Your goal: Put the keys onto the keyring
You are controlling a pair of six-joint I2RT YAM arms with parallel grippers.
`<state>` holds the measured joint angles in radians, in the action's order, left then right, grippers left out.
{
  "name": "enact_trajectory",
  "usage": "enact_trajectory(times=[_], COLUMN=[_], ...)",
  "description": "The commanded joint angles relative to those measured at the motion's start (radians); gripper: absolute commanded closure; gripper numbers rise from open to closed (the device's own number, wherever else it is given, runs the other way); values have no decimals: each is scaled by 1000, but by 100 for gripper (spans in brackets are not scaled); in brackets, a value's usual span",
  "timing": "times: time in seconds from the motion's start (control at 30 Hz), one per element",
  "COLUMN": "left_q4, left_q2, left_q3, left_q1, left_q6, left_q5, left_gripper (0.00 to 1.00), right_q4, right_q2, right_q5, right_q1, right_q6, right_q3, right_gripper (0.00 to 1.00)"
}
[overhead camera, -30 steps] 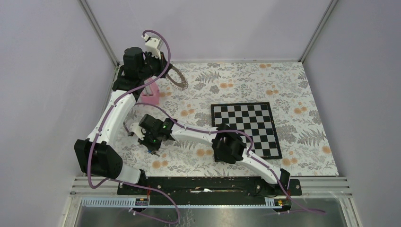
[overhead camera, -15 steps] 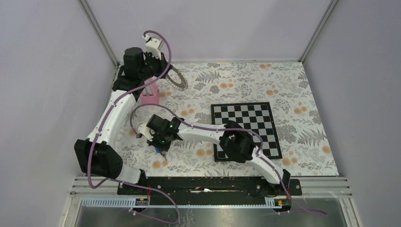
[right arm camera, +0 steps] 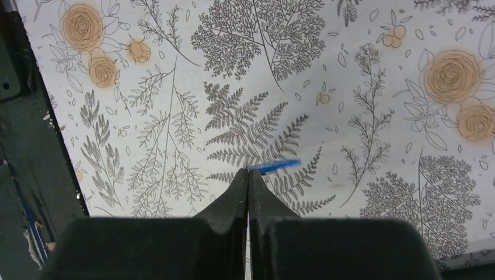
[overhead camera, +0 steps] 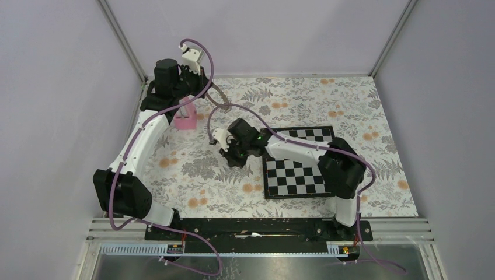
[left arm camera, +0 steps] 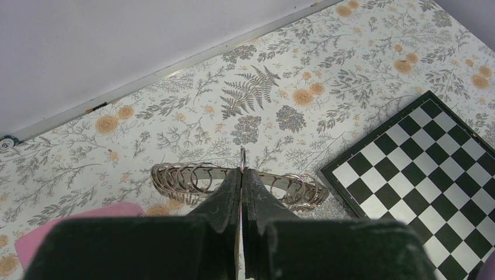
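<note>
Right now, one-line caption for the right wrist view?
Right fingers pinched shut on the blue key, above the floral tablecloth.

Blue key (right arm camera: 274,166), seemingly pinched edge-on; coiled silvery keyring (left arm camera: 182,177) gripped at rim.

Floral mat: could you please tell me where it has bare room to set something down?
Free: the far strip between the back wall and the chessboard; the right strip between chessboard and side wall; the near-left patch between the left arm and the chessboard. Crowded: the far-left corner, with left claw, keyring and pink block.
</note>
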<state>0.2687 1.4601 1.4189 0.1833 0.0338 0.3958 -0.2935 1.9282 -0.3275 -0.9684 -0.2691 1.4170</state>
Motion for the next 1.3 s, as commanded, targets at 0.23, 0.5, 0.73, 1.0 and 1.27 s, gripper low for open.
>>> enact_trajectory(times=[0.23,0.5,0.73,1.0,1.27], left_q4=[-86,-95,-98,-100,-91], left_q2=[-10,-23,-32,-37,-77], left_q3=[-9,-38,-46,-59,-139], left_q1=[-5,-5,-5,-5,-4], left_q6=[59,56,54,57,154], left_q5=[61,129,134,157,387], left_gripper=[100,100,100,100,100], right_q4=[72,117,123,145,147], right_q2=[-223,-316,-337,-308,-352], right_q5=[-276,-482,-374,-328,-381], right_q1=[120,220,226,224,254], right_q6=[-84,-37,-72,-81,-60], right_q3=[-123,-174,-216,-233,-227], right_gripper=[100,100,100,100,100])
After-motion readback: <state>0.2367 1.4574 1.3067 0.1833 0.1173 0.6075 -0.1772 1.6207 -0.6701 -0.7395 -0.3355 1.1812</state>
